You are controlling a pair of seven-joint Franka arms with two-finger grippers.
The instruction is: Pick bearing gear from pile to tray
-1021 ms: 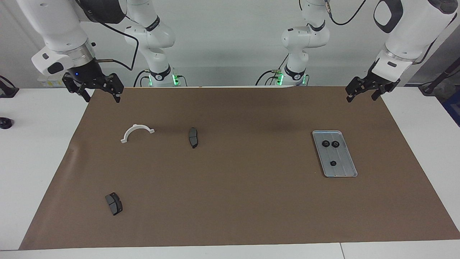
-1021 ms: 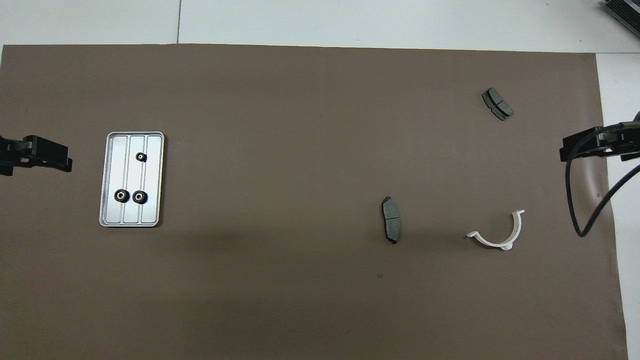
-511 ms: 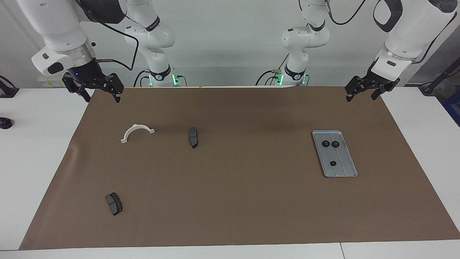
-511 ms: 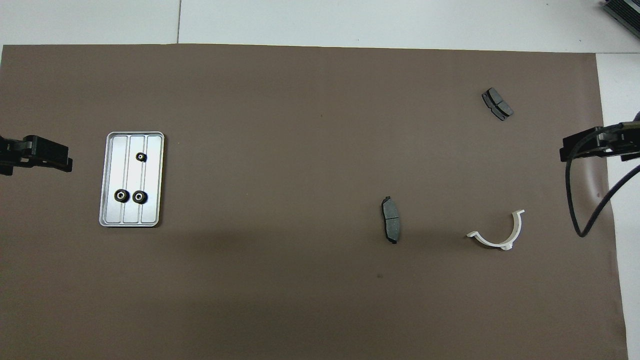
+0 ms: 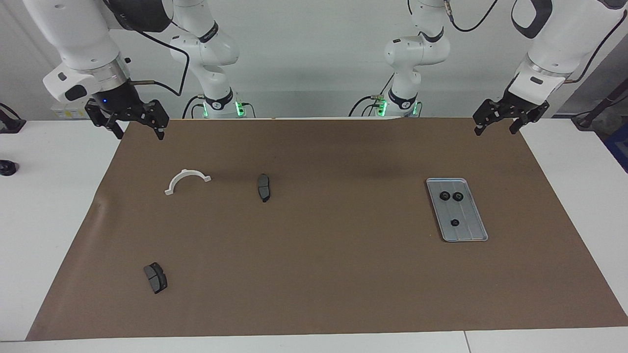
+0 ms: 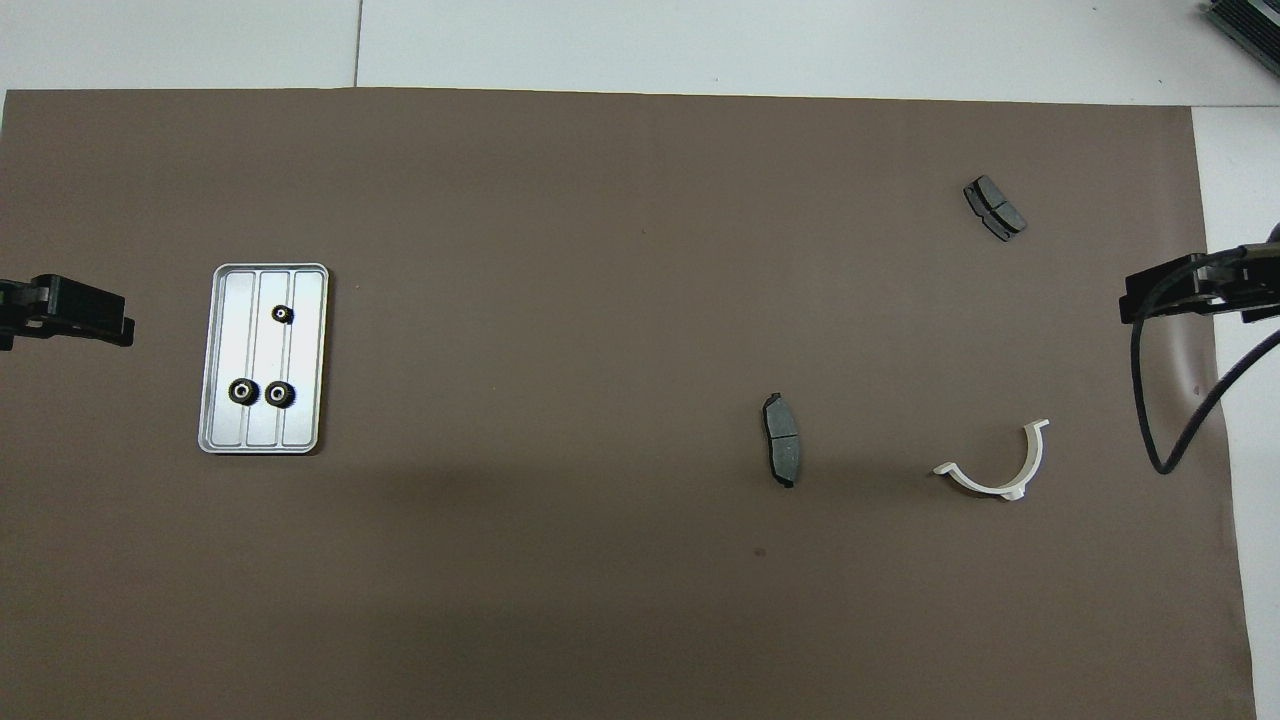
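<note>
Over the mat's side edge at its own end of the table, the left gripper (image 5: 495, 122) is hanging with fingers spread wide and carrying nothing; the right gripper (image 5: 128, 121) is waiting likewise, spread and empty, over its side edge. Three gears (image 5: 455, 222) are lying in the tray (image 5: 478, 228). Two brake pads (image 5: 264, 187) and a white half-ring (image 5: 187, 180) are remaining on the mat (image 5: 324, 255); no gear is showing loose, so the picking is looking finished.

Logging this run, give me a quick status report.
Left gripper and right gripper open, empty, raised at the mat's ends. Three gears in tray. Nothing in the way.
</note>
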